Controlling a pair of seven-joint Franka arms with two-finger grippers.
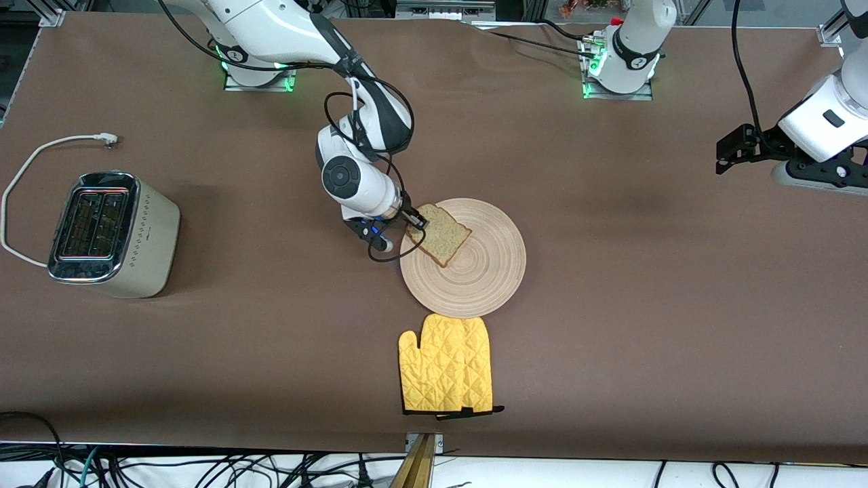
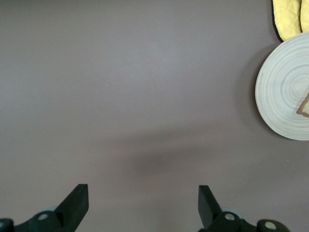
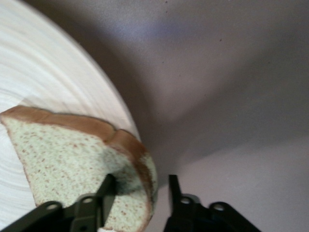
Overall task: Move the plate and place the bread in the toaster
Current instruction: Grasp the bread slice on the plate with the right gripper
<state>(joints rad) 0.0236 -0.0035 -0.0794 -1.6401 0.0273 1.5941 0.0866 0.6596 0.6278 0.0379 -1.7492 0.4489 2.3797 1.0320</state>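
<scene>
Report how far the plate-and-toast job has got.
Nothing looks finished. In hand: the right gripper straddles the bread's crust edge on the plate, jaws not visibly clamped. Left: lift it across to the toaster, slots empty. The left gripper waits open over bare table.

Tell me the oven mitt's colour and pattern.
Yellow, diamond-quilted oven mitt, black-trimmed cuff; clearest in the front view.

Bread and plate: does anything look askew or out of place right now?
The bread sits off-centre on the plate, overhanging the rim toward the right arm's end, where the right gripper has its jaws around that edge. Nothing spilled or damaged.
</scene>
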